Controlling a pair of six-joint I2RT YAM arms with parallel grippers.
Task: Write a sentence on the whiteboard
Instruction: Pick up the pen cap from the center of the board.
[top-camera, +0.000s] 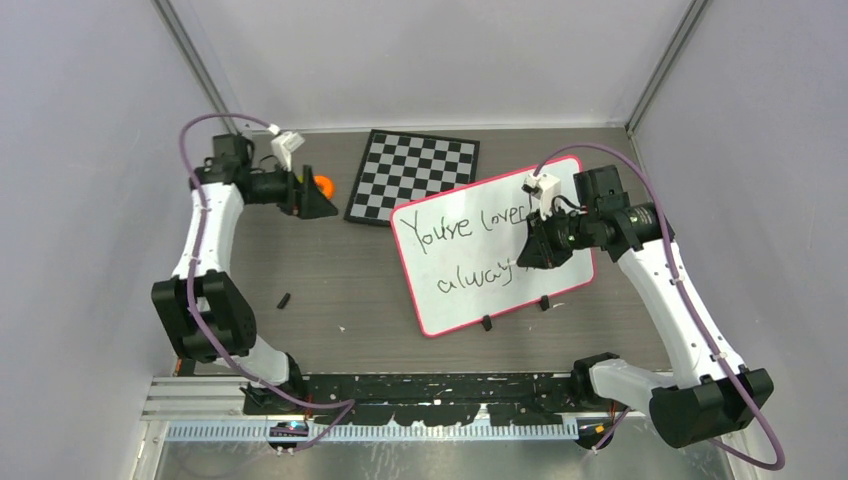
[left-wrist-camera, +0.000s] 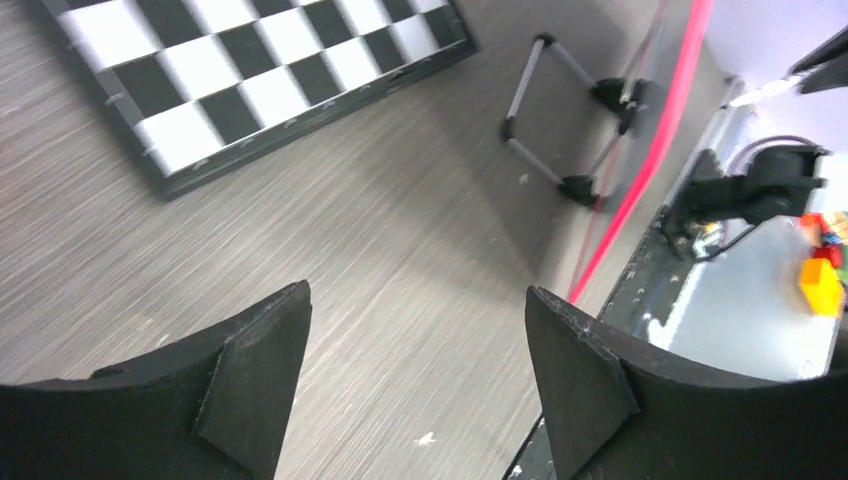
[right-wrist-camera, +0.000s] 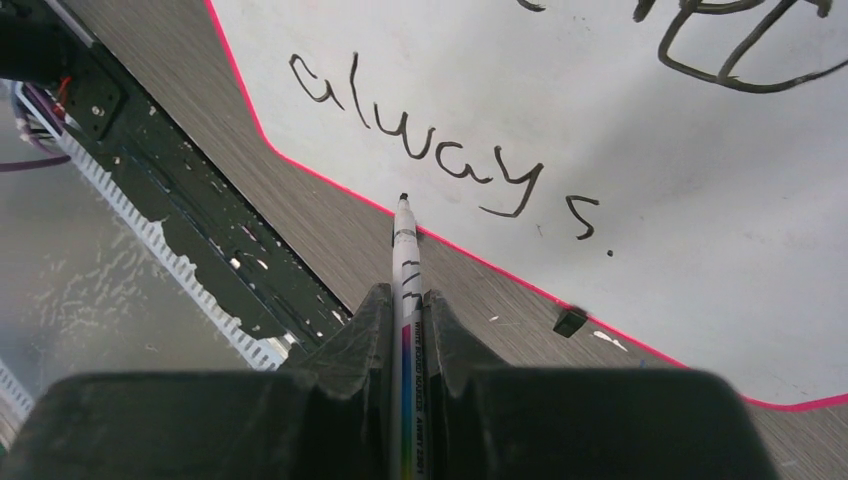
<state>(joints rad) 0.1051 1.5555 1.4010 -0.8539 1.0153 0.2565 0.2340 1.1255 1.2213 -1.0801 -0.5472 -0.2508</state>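
- Written in black on the whiteboard (top-camera: 470, 300), at the right of the table (top-camera: 330, 270): the sentence (right-wrist-camera: 440, 160), "You're love…" above, its end hidden behind the right arm, and "always." below.
- Pinched in the right gripper (right-wrist-camera: 406, 305): a marker (right-wrist-camera: 405, 230), tip at the pink frame under "always."; barrel print too blurred to read.
- Spread wide, holding nothing: the left gripper (left-wrist-camera: 418, 290), near the checkerboard (top-camera: 413, 176) and an orange curved piece.

A whiteboard (top-camera: 465, 308) with rounded corners and a thin pink-red frame stood propped up on the desk (top-camera: 330, 270) toward 3 o'clock, slightly skewed, with two black clips (top-camera: 486, 323) on its 6 o'clock edge. Its black handwritten sentence (top-camera: 470, 232) read "You're love…", the end hidden, above "always."
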